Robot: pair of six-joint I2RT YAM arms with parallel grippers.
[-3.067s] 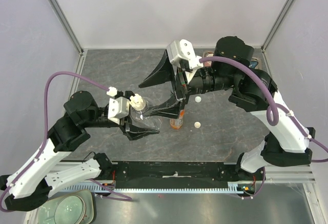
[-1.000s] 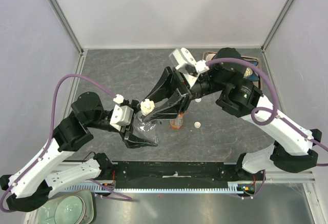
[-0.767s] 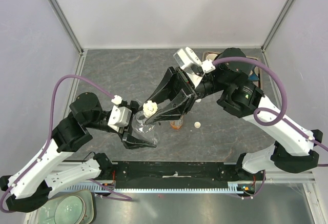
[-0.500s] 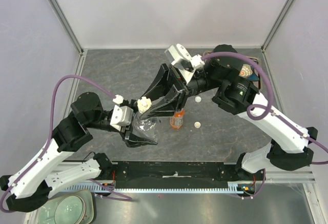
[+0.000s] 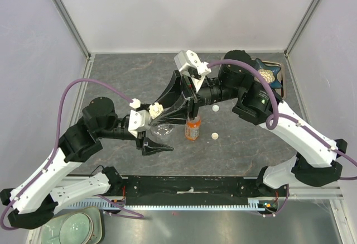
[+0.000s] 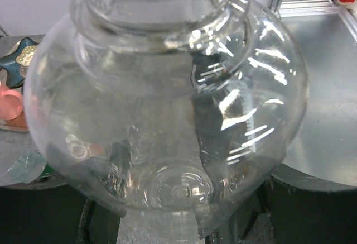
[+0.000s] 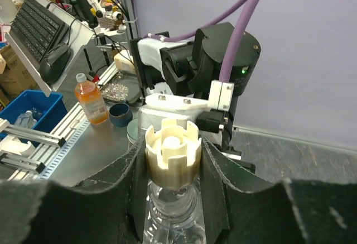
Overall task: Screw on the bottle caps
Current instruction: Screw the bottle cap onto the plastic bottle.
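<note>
My left gripper (image 5: 158, 137) is shut on the round body of a clear bottle (image 5: 163, 130), which it holds tilted above the table. In the left wrist view the clear bottle (image 6: 167, 104) fills the frame, with dark fingers (image 6: 290, 199) at its lower sides. A cream notched cap (image 5: 156, 110) sits on its neck, and my right gripper (image 5: 163, 112) is shut on that cap. From the right wrist, the cap (image 7: 173, 150) sits between both pads (image 7: 129, 188) above the bottle neck (image 7: 170, 213). The orange bottle (image 5: 192, 129) stands upright just to the right. Two small white caps (image 5: 215, 108) (image 5: 214, 136) lie on the table.
A blue star-shaped dish (image 5: 266, 76) sits at the table's back right corner. A pale bowl (image 5: 75, 228) rests outside the cell at the bottom left. Both arms cross over the table's middle, close to the orange bottle.
The right wrist has turned about the cap and shifted a little left. The bottle and cap have moved slightly down, still held by both grippers.
</note>
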